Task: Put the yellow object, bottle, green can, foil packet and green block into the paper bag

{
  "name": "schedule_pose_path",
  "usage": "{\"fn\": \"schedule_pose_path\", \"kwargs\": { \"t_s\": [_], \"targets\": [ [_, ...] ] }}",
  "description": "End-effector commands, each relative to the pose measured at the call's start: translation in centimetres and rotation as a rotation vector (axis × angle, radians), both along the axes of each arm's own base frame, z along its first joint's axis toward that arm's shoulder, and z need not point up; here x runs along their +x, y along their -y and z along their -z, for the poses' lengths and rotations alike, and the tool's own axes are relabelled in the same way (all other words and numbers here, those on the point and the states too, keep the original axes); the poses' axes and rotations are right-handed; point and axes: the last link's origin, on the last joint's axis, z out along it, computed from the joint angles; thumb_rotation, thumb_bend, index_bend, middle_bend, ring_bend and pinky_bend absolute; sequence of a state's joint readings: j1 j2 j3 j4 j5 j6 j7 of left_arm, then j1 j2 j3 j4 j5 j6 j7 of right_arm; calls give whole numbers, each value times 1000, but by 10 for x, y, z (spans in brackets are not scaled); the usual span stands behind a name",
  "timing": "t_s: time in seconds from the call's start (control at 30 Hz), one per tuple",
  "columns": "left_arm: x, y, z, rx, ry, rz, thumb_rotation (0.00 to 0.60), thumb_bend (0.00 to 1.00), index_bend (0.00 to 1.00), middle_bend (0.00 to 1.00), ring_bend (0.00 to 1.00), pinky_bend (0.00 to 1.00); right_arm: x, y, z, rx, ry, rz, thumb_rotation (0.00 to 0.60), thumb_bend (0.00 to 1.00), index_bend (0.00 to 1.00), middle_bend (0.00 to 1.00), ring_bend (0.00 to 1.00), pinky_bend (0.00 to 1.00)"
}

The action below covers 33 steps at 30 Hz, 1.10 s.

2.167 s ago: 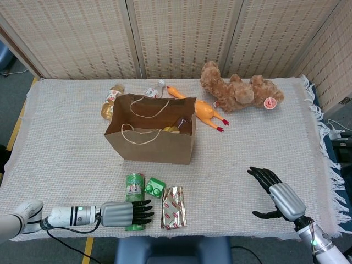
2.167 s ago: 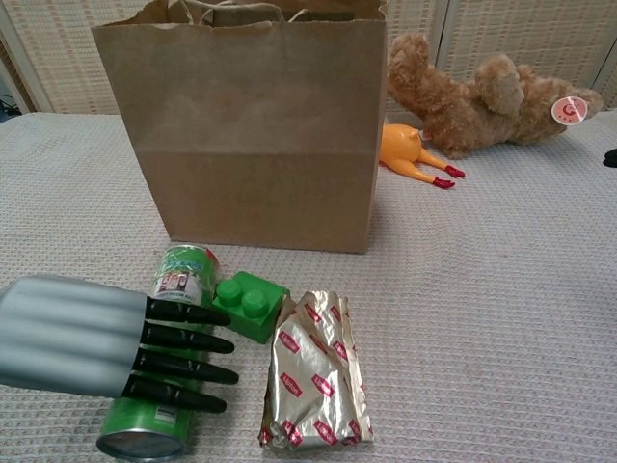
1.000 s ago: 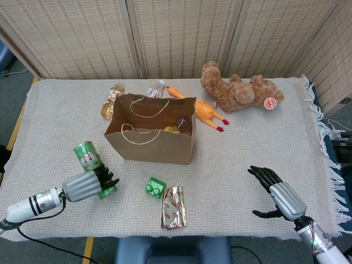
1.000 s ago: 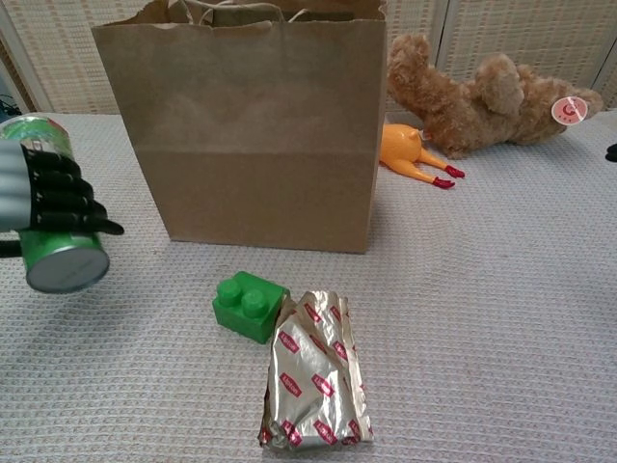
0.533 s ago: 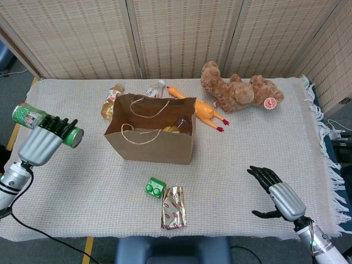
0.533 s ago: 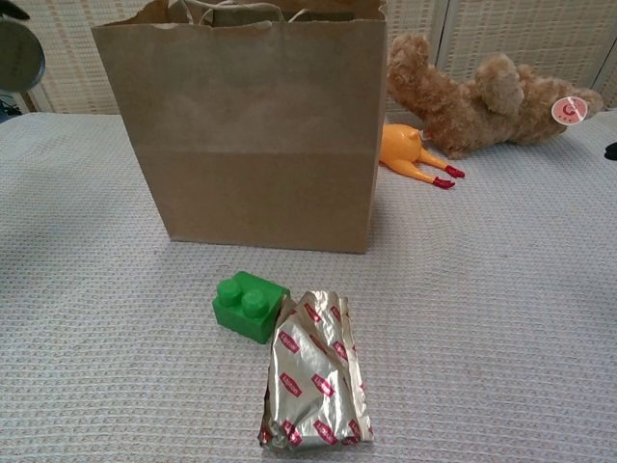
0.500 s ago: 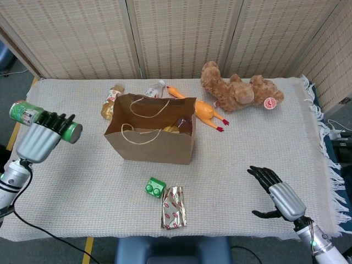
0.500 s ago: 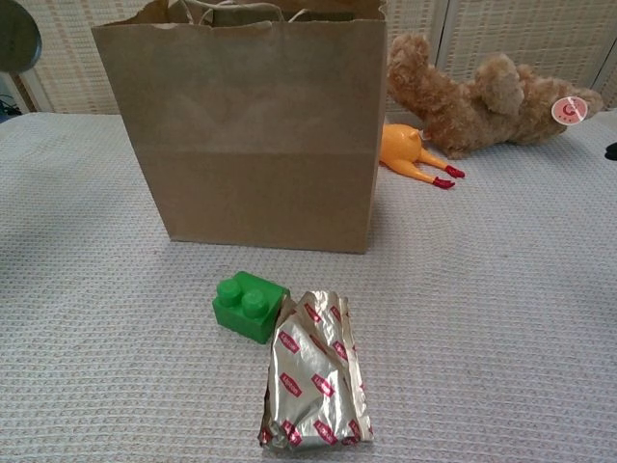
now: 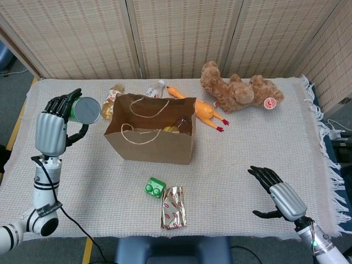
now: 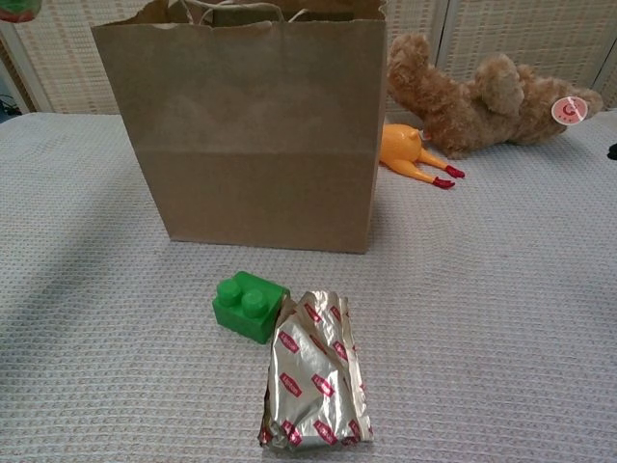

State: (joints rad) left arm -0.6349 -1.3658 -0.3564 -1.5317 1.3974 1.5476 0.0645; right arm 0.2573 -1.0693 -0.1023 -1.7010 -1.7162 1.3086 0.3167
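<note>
Left hand (image 9: 52, 127) is up in the air at the left of the head view, fingers wrapped around the green can (image 9: 83, 110), which is held roughly upright with its silver end facing the camera, just left of the paper bag (image 9: 150, 137) and above the counter (image 9: 247, 143). In the chest view only a sliver of the can shows at the top left corner, its label unreadable.

The bag stands open in the middle of the frame. Inside, something yellow (image 9: 171, 130) shows near the right wall, with a darker item beside it that cannot be made out.

Below the bag, the green block (image 10: 250, 305) sits touching the upper left edge of the foil packet (image 10: 315, 371). The packet is silver with small red labels, the writing too small to read.

Right hand (image 9: 278, 195) hovers low at the lower right of the head view, fingers spread wide, holding nothing.

Behind the bag, a bottle (image 9: 111, 100) lies at its upper left and a second one (image 9: 154, 90) at its top edge, labels illegible. A rubber chicken (image 9: 201, 110) lies just right of the bag, a teddy bear (image 9: 237, 91) beyond it with a round red tag on its foot.
</note>
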Motion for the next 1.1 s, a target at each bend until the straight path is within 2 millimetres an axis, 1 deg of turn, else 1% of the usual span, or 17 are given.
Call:
{"fn": "schedule_pose_path", "kwargs": {
  "t_s": [0.03, 0.1, 0.2, 0.4, 0.57, 0.67, 0.93, 1.03, 1.1],
  "targets": [
    [49, 10, 3, -77, 275, 94, 600, 698, 660, 731, 694, 805, 0, 0, 0, 0, -2, -1, 600, 29, 0, 0, 0, 0],
    [63, 11, 4, -91, 324, 117, 600, 700, 658, 730, 694, 804, 0, 0, 0, -1, -3, -2, 600, 29, 0, 0, 0, 0],
    [80, 12, 5, -105, 367, 146, 600, 700, 656, 730, 694, 800, -1, 0, 0, -3, -6, -1, 600, 29, 0, 0, 0, 0],
    [99, 20, 16, -193, 452, 165, 600, 699, 651, 729, 694, 797, -2, 0, -1, -2, -5, 6, 600, 29, 0, 0, 0, 0],
    [112, 27, 28, -243, 465, 188, 600, 697, 646, 724, 692, 790, -2, 0, -1, 0, -6, 7, 600, 29, 0, 0, 0, 0],
    [121, 27, 38, -273, 465, 210, 600, 698, 645, 724, 692, 788, -1, 0, 0, 2, -7, 7, 600, 29, 0, 0, 0, 0],
    [145, 17, 72, -331, 431, 236, 600, 697, 642, 721, 690, 783, -2, 0, -1, -1, -6, 9, 600, 29, 0, 0, 0, 0],
    [149, 16, 84, -364, 407, 242, 600, 681, 626, 708, 677, 775, -2, 1, -1, 0, -4, 14, 600, 29, 0, 0, 0, 0],
    [145, 16, 94, -395, 359, 235, 600, 658, 593, 671, 642, 749, -3, 1, -2, 0, -2, 17, 600, 29, 0, 0, 0, 0]
  ]
}}
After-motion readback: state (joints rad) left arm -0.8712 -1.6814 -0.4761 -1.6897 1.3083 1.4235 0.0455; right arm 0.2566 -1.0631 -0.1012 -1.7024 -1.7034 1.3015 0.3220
